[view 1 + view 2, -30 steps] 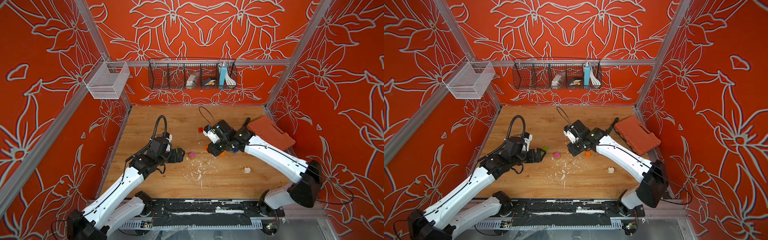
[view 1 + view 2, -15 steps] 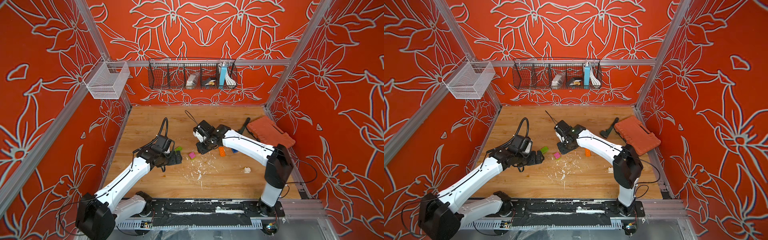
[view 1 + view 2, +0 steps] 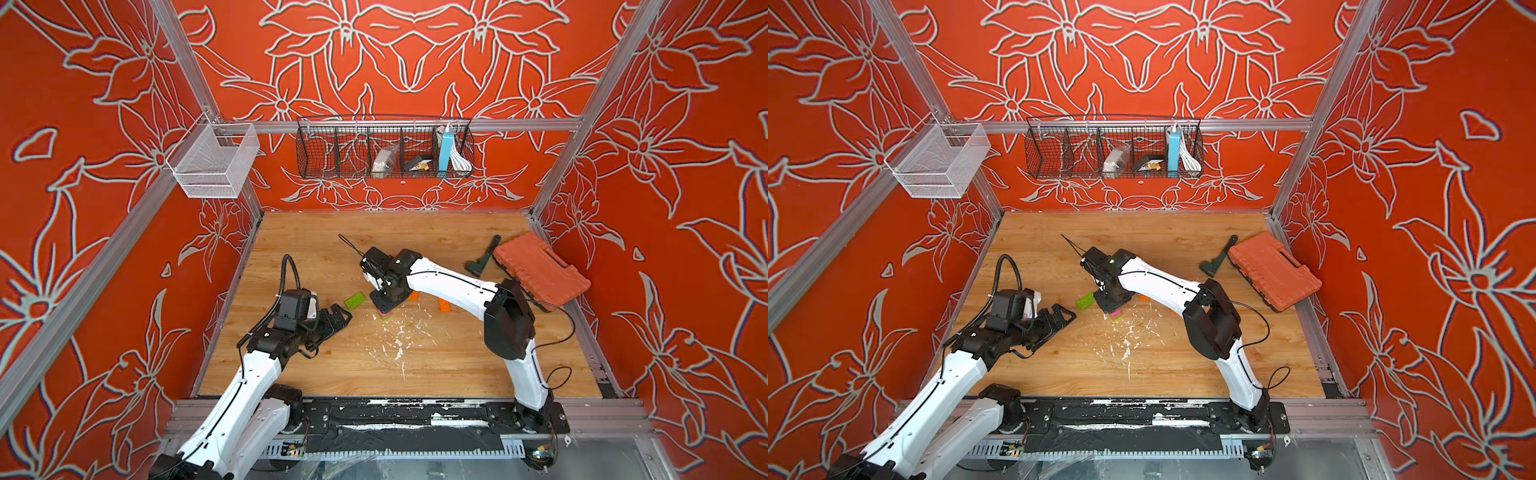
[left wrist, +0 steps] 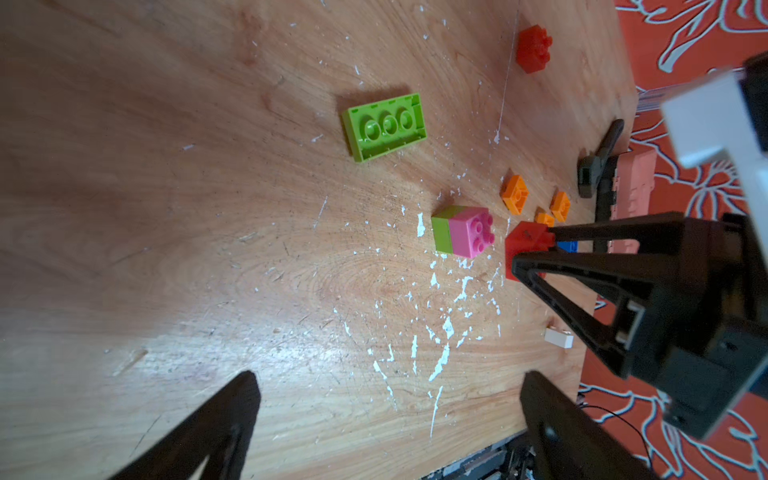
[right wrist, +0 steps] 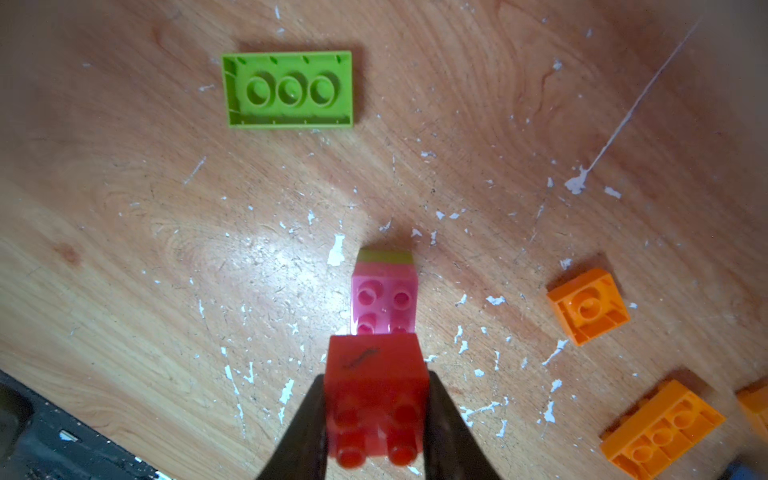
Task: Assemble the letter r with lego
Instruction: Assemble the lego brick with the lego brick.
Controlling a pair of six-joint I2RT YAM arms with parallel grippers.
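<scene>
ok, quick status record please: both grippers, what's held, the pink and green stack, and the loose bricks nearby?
right gripper: shut on the red brick
left gripper: open, nothing between its fingers
pink-and-lime stack: two bricks joined, pink studs facing the red brick
red brick to stack: close, a narrow gap shows in the left wrist view, not yet joined
long lime brick: loose, underside up
orange bricks: loose, apart from the stack
</scene>
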